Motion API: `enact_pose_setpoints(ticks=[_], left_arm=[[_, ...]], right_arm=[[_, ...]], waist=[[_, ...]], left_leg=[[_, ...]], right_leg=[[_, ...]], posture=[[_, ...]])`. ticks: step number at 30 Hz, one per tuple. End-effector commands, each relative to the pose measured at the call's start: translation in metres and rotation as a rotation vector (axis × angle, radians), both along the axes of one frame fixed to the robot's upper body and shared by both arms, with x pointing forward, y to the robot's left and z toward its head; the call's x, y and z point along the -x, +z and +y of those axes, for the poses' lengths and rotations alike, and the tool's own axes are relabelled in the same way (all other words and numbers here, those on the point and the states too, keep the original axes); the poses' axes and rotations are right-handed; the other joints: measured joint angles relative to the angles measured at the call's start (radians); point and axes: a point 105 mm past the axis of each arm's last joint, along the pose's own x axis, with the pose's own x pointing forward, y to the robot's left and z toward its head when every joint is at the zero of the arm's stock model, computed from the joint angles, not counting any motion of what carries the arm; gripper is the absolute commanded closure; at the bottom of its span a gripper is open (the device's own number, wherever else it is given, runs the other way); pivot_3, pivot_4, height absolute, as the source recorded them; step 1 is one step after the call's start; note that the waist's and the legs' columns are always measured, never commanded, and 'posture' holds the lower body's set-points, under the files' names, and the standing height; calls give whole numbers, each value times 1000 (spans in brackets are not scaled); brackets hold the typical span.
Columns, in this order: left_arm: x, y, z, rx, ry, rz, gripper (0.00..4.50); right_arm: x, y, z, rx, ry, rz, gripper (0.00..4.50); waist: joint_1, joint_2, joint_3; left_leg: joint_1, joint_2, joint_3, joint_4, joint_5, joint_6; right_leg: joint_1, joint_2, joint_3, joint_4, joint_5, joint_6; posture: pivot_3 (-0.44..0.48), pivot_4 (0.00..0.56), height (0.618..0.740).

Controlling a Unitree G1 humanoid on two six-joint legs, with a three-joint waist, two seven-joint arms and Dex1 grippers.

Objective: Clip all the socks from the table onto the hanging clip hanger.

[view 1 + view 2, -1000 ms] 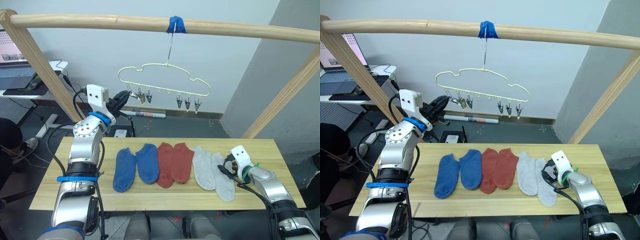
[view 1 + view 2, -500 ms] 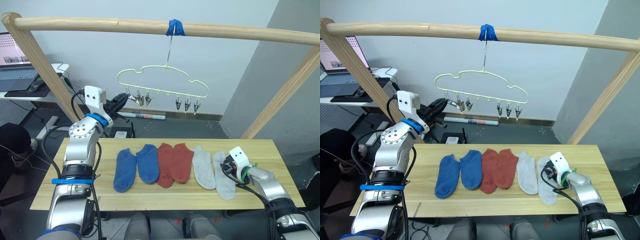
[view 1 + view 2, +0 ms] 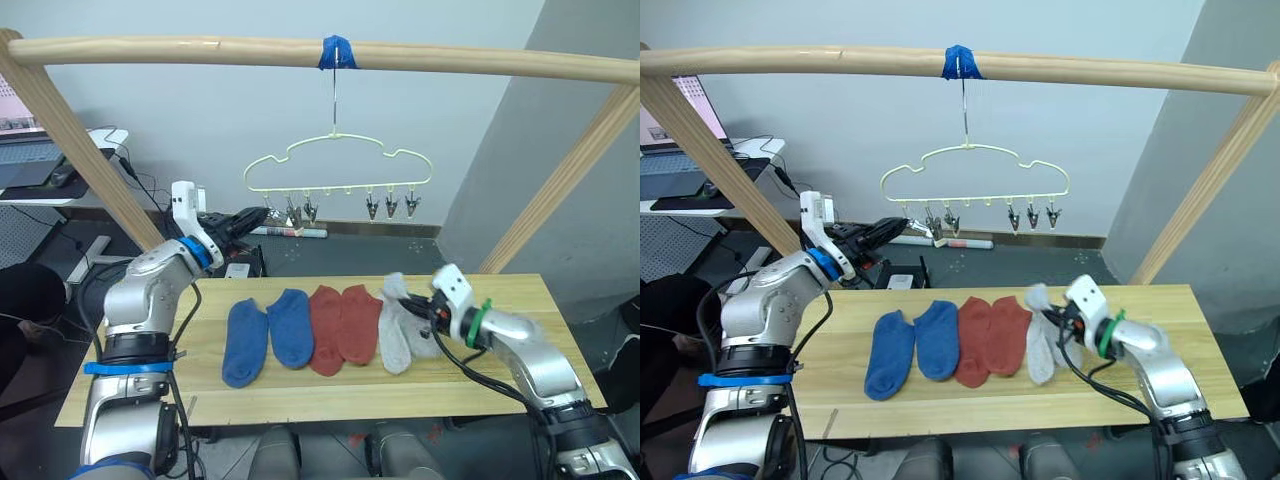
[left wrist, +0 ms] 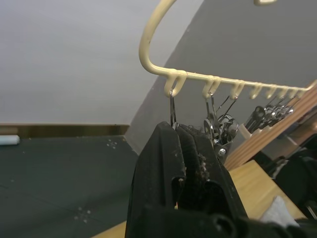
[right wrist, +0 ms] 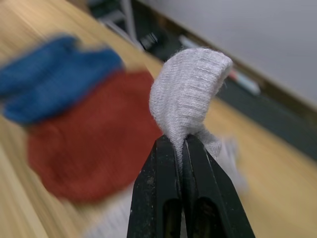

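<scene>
Both head views look forward and down from above the counter (image 3: pixel 520 300), sharing the pole frame (image 3: pixel 200 48), clip hanger (image 3: pixel 335 170) and sock row (image 3: pixel 940 340) with slight sideways offset. The left wrist view sits close under the hanger, facing roughly level. The right wrist view looks closely along its pincer (image 5: pixel 182 148) over the counter.

Two blue socks (image 3: pixel 266 334) and two red socks (image 3: pixel 338 326) lie flat, side by side, on the light wooden counter (image 3: pixel 300 392). Beside them one grey sock (image 3: pixel 395 338) lies flat, and the other grey sock (image 5: pixel 190 91) is pinched at its ribbed cuff and lifted. The pale-yellow clip hanger (image 3: pixel 338 172) hangs above with its metal clips (image 3: pixel 388 207) empty.
</scene>
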Motion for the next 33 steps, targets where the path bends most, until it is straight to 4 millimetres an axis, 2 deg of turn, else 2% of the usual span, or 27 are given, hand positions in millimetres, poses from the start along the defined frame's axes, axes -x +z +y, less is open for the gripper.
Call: enact_pose_setpoints(ticks=[1, 7, 12, 18, 26, 33], left_arm=[[4, 3, 9, -14, 1, 23, 4500], [2, 8, 3, -16, -2, 6, 4500], [3, 8, 0, -11, -2, 3, 4500], [4, 6, 0, -12, 0, 8, 4500], [4, 5, -1, -18, -1, 7, 4500], [5, 5, 1, -20, -1, 9, 4500]], right_arm=[[5, 23, 44, -64, 121, -33, 4474], [-7, 36, 99, -146, 170, -28, 4474], [-17, 45, 128, -193, 166, -24, 4474], [-31, 51, 151, -222, 152, -13, 4474], [-41, 56, 165, -247, 143, 10, 4474], [-59, 51, 149, -276, 44, 57, 4474]], waist=[[2, 0, 0], [7, 0, 0], [18, 0, 0], [19, 1, 1], [20, 1, 1], [21, 1, 1]], left_leg=[[0, 0, 0, 0, 0, 0], [-2, 0, 0, -1, 0, 0], [-2, 0, 1, -2, 0, -1], [-4, 0, 1, -4, 0, -1], [-5, 0, 1, -4, -1, -1], [-6, 0, 1, -6, -1, -1]], right_leg=[[0, 0, 0, 0, 0, -1], [-2, 0, 0, 0, -1, -1], [-4, 0, 0, 0, 0, -2], [-6, 0, 0, 0, 0, -3], [-7, 0, 0, 0, 2, -6], [-9, 0, 0, 0, 2, -6]], posture=[[87, 152, 740], [97, 149, 740], [100, 152, 740], [100, 154, 740], [109, 155, 740], [108, 156, 740]])
